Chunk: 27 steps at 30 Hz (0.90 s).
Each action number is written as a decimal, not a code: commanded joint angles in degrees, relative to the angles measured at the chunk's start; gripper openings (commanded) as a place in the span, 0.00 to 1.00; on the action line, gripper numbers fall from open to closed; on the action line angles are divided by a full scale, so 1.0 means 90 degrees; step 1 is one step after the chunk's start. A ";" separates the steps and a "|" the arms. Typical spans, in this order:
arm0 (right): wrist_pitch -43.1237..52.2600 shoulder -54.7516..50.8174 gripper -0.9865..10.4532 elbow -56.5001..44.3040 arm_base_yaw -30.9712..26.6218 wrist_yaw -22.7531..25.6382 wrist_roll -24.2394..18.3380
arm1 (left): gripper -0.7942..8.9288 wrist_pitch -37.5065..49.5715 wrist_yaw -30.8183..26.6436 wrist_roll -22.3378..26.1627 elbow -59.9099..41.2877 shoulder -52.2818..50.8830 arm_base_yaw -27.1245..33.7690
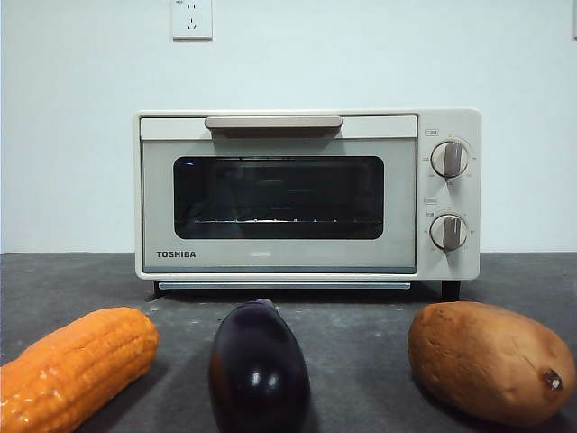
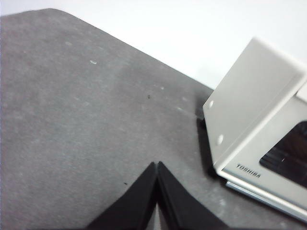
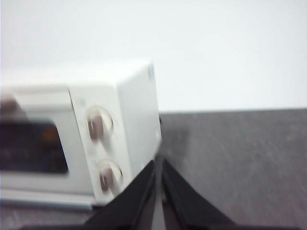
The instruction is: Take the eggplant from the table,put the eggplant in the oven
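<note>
A cream-white, boxy oven [image 1: 306,194] stands at the back of a flat, dark grey, slightly mottled table [image 1: 361,334], against a plain pale wall. Its door is closed. The door has a dark glass window [image 1: 278,198] with rounded corners, through which a thin wire rack [image 1: 270,219] shows faintly. A beige bar handle [image 1: 273,122] runs along the top of the door, and two round knobs [image 1: 449,159] sit one above the other on the right panel. The name TOSHIBA is printed at the door's lower left.

Three vegetables lie in a row on the table in front of the oven. In the middle is the eggplant [image 1: 259,370], glossy, smooth and nearly black-purple, its rounded end facing the camera. To its left lies an orange corn cob [image 1: 77,368] with bumpy rows of kernels. To its right lies a brown sweet potato [image 1: 489,361], matte and lumpy. None of them touch.

The left gripper [image 2: 157,165] hangs above bare table beside the oven's TOSHIBA corner, its two black jaws pressed together, holding nothing. The right gripper [image 3: 159,163] hangs near the oven's knob side, in a blurred picture, jaws likewise together and empty.
</note>
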 commanded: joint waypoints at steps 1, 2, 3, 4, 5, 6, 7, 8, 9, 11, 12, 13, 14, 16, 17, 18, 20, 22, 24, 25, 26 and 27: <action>0.0364 -0.0017 0.09 -0.0002 -0.0002 -0.0002 0.0964 | 0.09 0.0070 0.0019 -0.0498 -0.0010 -0.0012 0.0007; 0.0415 -0.0017 0.09 0.0005 -0.0002 -0.0005 0.1166 | 0.09 0.0068 0.0073 -0.0529 -0.0005 -0.0012 0.0007; 0.0406 -0.0017 0.09 0.0029 -0.0002 -0.0002 0.1396 | 0.09 0.0070 0.0165 -0.0532 0.0000 -0.0012 0.0007; 0.0376 -0.0017 0.09 0.0051 0.0000 -0.0005 0.1639 | 0.09 0.0075 0.0206 -0.0534 0.0015 -0.0012 0.0007; 0.0308 -0.0017 0.09 0.0083 -0.0002 -0.0007 0.1858 | 0.09 0.0073 0.0270 -0.0532 0.0039 -0.0012 0.0007; 0.0204 -0.0017 0.09 0.0126 -0.0002 -0.0007 0.1989 | 0.09 0.0073 0.0340 -0.0534 0.0061 -0.0012 0.0007; 0.0027 -0.0017 0.09 0.0194 -0.0002 -0.0005 0.2045 | 0.09 0.0066 0.0413 -0.0532 0.0097 -0.0012 0.0007; -0.0216 -0.0015 0.09 0.0277 -0.0002 0.0012 0.2040 | 0.09 0.0056 0.0476 -0.0532 0.0141 -0.0010 0.0007; -0.0435 -0.0010 0.09 0.0352 -0.0002 0.0049 0.2040 | 0.09 0.0051 0.0515 -0.0532 0.0182 -0.0005 0.0007; -0.0874 0.0007 0.09 0.0517 -0.0007 0.0073 0.2040 | 0.09 0.0010 0.0546 -0.0532 0.0308 0.0041 0.0007; -0.1044 0.0051 0.09 0.0605 -0.0010 0.0070 0.2040 | 0.09 -0.0010 0.0595 -0.0529 0.0376 0.0083 0.0007; -0.1212 0.0097 0.09 0.0709 -0.0010 0.0070 0.2038 | 0.09 -0.0049 0.0636 -0.0529 0.0474 0.0143 0.0007; -0.1333 0.0146 0.09 0.0806 -0.0010 0.0066 0.2038 | 0.09 -0.0109 0.0646 -0.0529 0.0566 0.0214 0.0007; -0.1545 0.0313 0.09 0.1059 -0.0010 -0.0007 0.2038 | 0.09 -0.0233 0.0704 -0.0503 0.0799 0.0418 0.0007; -0.1654 0.0420 0.09 0.1209 -0.0007 -0.0022 0.2038 | 0.09 -0.0321 0.0721 -0.0493 0.0937 0.0539 0.0007; -0.1763 0.0522 0.09 0.1355 -0.0007 -0.0032 0.2038 | 0.09 -0.0379 0.0772 -0.0452 0.1059 0.0658 0.0007; -0.2091 0.0784 0.09 0.1736 -0.0007 -0.0058 0.2025 | 0.09 -0.0510 0.0896 -0.0318 0.1355 0.0964 0.0007; -0.2433 0.1078 0.09 0.2132 -0.0007 -0.0080 0.1991 | 0.09 -0.0612 0.1027 -0.0131 0.1651 0.1282 0.0007; -0.2713 0.1387 0.09 0.2504 -0.0007 -0.0151 0.1875 | 0.09 -0.0697 0.1190 0.0063 0.1960 0.1617 0.0007; -0.2856 0.1598 0.09 0.2742 -0.0007 -0.0243 0.1724 | 0.09 -0.0765 0.1263 0.0143 0.2132 0.1802 0.0007; -0.2987 0.1787 0.09 0.2960 -0.0007 -0.0342 0.1605 | 0.09 -0.0860 0.1316 0.0240 0.2322 0.1994 0.0007; -0.3092 0.1940 0.09 0.3135 -0.0007 -0.0408 0.1513 | 0.09 -0.0954 0.1358 0.0318 0.2482 0.2159 0.0007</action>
